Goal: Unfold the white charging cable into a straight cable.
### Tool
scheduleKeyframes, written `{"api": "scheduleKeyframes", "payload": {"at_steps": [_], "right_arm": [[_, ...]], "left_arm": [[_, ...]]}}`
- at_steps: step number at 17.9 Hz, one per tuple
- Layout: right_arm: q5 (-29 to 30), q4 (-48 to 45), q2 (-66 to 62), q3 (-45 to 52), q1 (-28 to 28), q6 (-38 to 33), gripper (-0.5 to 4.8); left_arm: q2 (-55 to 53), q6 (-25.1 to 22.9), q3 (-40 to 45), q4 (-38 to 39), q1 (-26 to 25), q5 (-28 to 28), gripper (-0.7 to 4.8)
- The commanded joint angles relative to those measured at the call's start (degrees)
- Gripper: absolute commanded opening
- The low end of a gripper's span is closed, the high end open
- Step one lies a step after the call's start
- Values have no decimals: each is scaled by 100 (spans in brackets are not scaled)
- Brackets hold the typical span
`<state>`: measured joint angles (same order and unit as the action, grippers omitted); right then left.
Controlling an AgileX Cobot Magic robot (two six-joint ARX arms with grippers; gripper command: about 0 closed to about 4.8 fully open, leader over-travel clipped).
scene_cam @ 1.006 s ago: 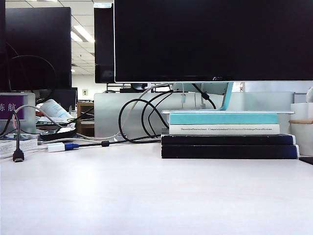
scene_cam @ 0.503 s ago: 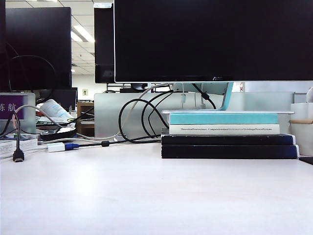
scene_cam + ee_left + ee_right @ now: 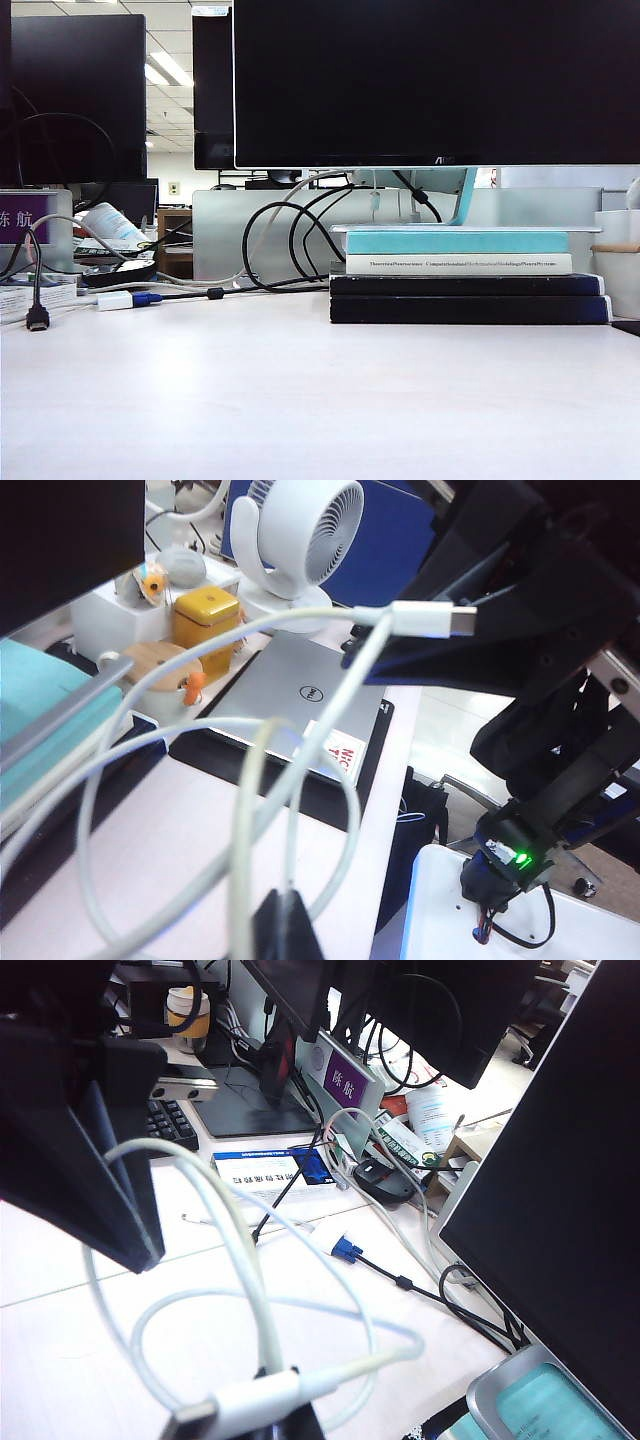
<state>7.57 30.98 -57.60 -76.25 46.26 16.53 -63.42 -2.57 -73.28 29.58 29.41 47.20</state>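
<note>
The white charging cable point(image 3: 300, 780) hangs in several loose loops between my two grippers, above the pale desk point(image 3: 180, 830). In the left wrist view my left gripper point(image 3: 286, 928) is shut on one thin strand of it. One white plug with a metal tip point(image 3: 432, 619) sticks out beside the dark right arm point(image 3: 520, 610). In the right wrist view that plug point(image 3: 245, 1402) lies across my right gripper point(image 3: 290, 1418), which is shut on the cable point(image 3: 230, 1230) just behind it. The exterior view shows neither the grippers nor this cable.
A silver laptop point(image 3: 300, 705), a white fan point(image 3: 300, 540) and a yellow tin point(image 3: 205, 615) stand beyond the loops. A white adapter with a blue plug point(image 3: 338, 1244), a keyboard point(image 3: 170, 1120) and a large monitor point(image 3: 560, 1160) lie close by. Stacked books point(image 3: 470, 285) sit under the monitor.
</note>
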Motion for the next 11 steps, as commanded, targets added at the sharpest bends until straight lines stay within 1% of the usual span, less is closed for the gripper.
{"api": "scheduleKeyframes", "payload": {"at_steps": [1, 2, 3, 4, 5, 6, 7, 8, 9, 11], "right_arm": [[2, -90, 15, -28, 11, -2, -1], [2, -87, 17, -28, 11, -4, 0], [2, -83, 17, -28, 11, -4, 1], [-11, -81, 17, -28, 7, -4, 93], [-20, -83, 17, -28, 7, -4, 184], [-28, -81, 17, -28, 7, -4, 237], [-201, -79, 22, -28, 7, -2, 266], [-302, -81, 24, -28, 7, -4, 277], [-323, -63, 26, -28, 7, -4, 277], [-415, 94, 66, -28, 7, -4, 277]], "left_arm": [[-15, -293, -13, -52, 4, -291, -6], [-15, -326, -13, -55, 4, -448, -6], [-15, -472, -15, -59, 4, -527, -6], [-15, -573, -15, -42, 4, -1043, -6], [-15, -608, -15, -37, 4, -1228, -6], [-15, -616, -15, -39, 4, -1279, -6], [-15, -750, -15, -52, 4, -1335, -6], [-11, -835, -20, -144, 4, -1683, -6], [-11, -848, -20, -243, 4, -1836, -6], [70, -721, -20, -249, 4, -1803, -6]]}}
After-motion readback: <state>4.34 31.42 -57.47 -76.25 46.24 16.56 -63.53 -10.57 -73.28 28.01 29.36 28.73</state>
